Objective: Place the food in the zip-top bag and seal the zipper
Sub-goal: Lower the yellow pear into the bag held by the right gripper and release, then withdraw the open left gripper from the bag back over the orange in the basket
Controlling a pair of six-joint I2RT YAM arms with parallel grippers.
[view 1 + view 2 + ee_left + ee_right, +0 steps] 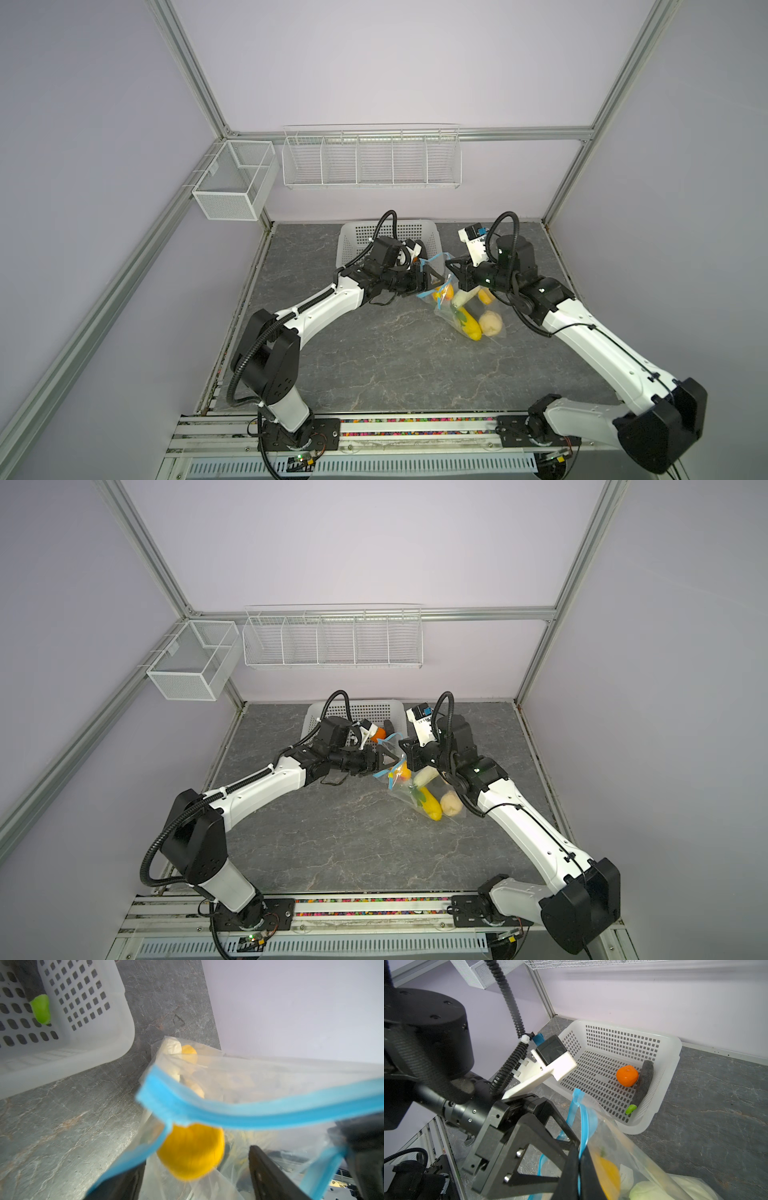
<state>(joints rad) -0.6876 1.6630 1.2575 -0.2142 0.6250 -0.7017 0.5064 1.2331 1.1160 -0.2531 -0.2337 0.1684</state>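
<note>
The clear zip-top bag (469, 309) (430, 791) lies right of centre, its mouth raised toward the basket. Inside it are food pieces: a yellow one (471, 328), a beige one (490, 324) and a white one (463, 297). My right gripper (451, 268) (579, 1159) is shut on the light-blue zipper (584, 1124) at one side of the mouth. My left gripper (432, 282) (195, 1180) stands open at the mouth. A blurred yellow-orange piece (191, 1151) sits between its jaws without touching either. The zipper (228, 1113) gapes open.
The white perforated basket (357, 232) (672, 1047) stands behind the bag, close to the left wrist. It holds an orange (627, 1075) and a dark piece (643, 1084) with a green tip (630, 1109). Wire racks (370, 158) hang on the back wall.
</note>
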